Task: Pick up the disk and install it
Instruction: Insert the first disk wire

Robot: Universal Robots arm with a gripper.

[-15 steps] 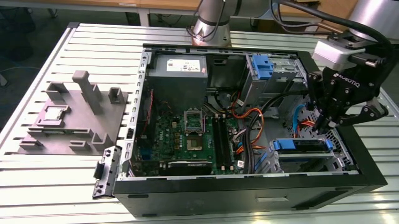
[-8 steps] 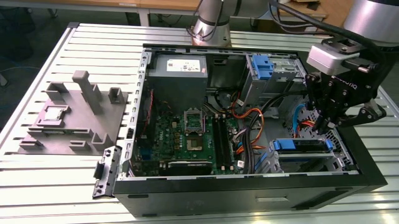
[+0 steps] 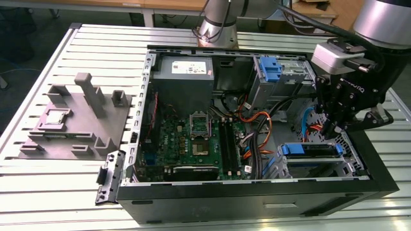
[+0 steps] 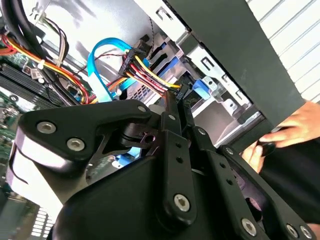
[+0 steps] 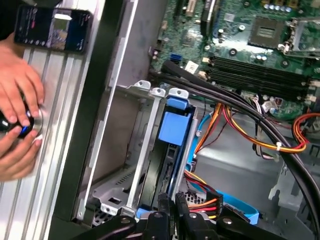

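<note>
**A:** Whereabouts of the flat silver-grey disk with bright blue plastic rails point(image 3: 311, 150)?

**B:** Standing on edge inside the bare metal drive cage point(image 5: 135, 165), in the corner of the open black tower case point(image 3: 257, 197) on the exterior view's right.

**A:** And the black two-fingered gripper point(image 3: 330, 131)?

**B:** Poised just above the disk's end, beside the red-and-yellow cable bundle point(image 5: 200, 192). Fingertips nearly together, probably clasping something small.

**A:** Why clenched?

**B:** Probably for gripping a cable plug rather than carrying the disk. Already borne by the cage, so no need of a grasp. Looks close to home, but cannot tell whether fully latched.
</note>
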